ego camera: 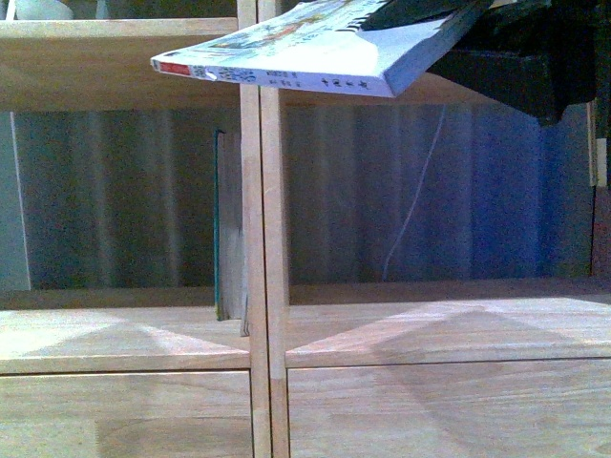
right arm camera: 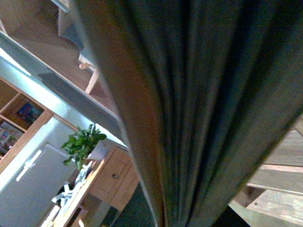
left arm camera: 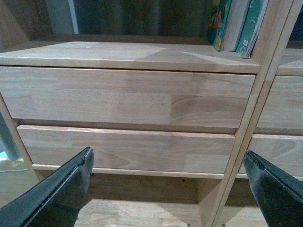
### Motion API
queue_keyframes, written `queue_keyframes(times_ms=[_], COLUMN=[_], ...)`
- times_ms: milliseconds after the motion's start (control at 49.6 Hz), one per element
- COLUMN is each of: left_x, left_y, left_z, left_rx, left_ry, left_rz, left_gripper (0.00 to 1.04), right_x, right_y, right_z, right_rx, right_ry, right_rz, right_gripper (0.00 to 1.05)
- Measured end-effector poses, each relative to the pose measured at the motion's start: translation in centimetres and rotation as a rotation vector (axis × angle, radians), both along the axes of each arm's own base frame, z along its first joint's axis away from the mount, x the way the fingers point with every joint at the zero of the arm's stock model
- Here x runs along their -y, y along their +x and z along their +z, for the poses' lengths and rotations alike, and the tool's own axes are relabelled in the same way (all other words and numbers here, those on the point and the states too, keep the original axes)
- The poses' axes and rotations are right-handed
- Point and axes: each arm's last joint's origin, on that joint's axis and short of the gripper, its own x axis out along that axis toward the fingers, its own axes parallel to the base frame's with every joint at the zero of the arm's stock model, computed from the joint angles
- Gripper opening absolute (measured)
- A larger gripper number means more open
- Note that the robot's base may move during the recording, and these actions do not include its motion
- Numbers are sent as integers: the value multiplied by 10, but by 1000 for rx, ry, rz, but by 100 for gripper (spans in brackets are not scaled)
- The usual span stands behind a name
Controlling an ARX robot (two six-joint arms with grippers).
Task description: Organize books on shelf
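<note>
Pale paperback (ego camera: 315, 57), tilted, clamped in right end effector (ego camera: 449, 43) high before shelf (ego camera: 115, 334). Spread wide apart, left end effector (left arm camera: 169, 158) facing drawer fronts (left arm camera: 128, 97). Upright against central divider (ego camera: 263, 239), teal book (ego camera: 219, 224).

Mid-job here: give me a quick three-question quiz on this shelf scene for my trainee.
1. True or false: the left gripper holds a book.
2. The teal book stands upright in which part of the shelf? A) left column B) right column C) neither
3. What is the right gripper holding?
Key: 1 false, it is open and empty. 2 A. 3 the pale paperback.
</note>
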Motion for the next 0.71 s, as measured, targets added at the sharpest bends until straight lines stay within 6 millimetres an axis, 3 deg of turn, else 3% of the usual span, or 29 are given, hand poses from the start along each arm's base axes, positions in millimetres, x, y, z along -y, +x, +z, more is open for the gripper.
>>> queue_keyframes(times_ms=[101,262,444,706], left_x=[0,-4,-11,-21], left_y=[0,11,26,47], left_z=[0,8,32,75], left_rx=[0,-27,0,56], left_ry=[0,-234,-377,-626], left_rz=[0,-95,-190,-510], left_gripper=[97,97,97,97], right_x=[-5,-8,-8,-16], right_y=[-2,-3,-3,-6], right_z=[0,-1,-1,-2], right_rx=[7,13,16,13], right_ry=[-10,-19,-23,-28], right_rz=[16,19,16,44], right_gripper=[7,7,7,7])
